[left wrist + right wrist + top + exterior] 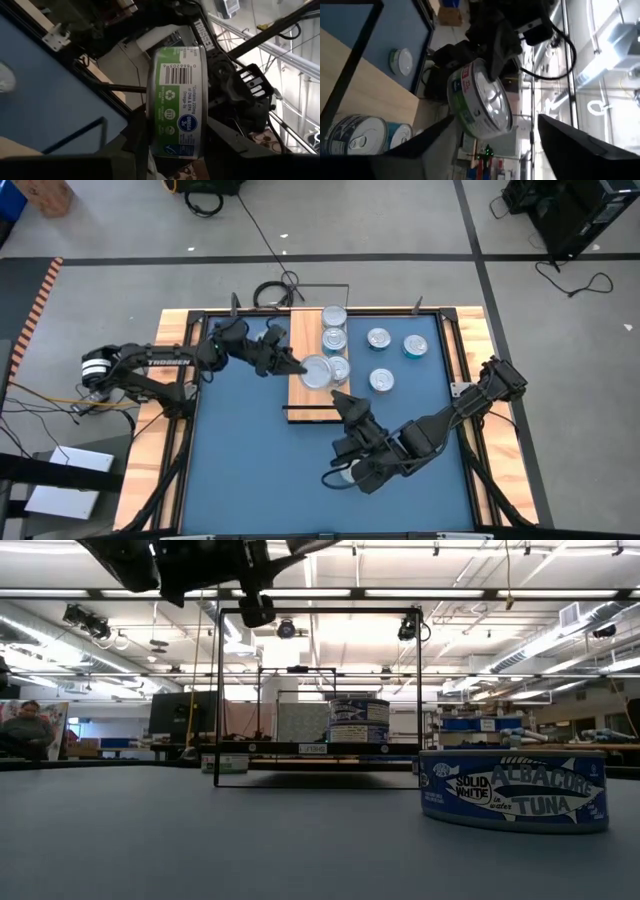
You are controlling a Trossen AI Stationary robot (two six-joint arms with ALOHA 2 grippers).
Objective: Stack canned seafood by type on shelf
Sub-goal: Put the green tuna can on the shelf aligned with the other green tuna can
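Note:
A tin of canned seafood (pixel 175 100) with a green and white label and a silver top (pixel 492 100) is held in the air over the shelf (pixel 303 330), with my left gripper (pixel 306 367) shut on it. My right gripper (pixel 495 145) is open. Its fingers (pixel 572 150) stand on either side of the tin, apart from it. On the light-wood shelf stand other tins (pixel 334 327), seen as a short stack (pixel 358 720) in the low view. More tins (pixel 395 345) rest on the blue table. My left gripper pinches the tin between its two fingers (pixel 227 142), one on the silver top (pixel 490 75) and one on the opposite flat end. The fingers reach in about level from the table's left side. The tin is lifted clear of the shelf.
The shelf's thin black frame (pixel 318 612) rises over the board. A blue tuna tin (pixel 513 790) sits on the table close to the low camera. Another tin (pixel 345 472) lies under my right arm. Wooden rails (pixel 470 330) border the blue table.

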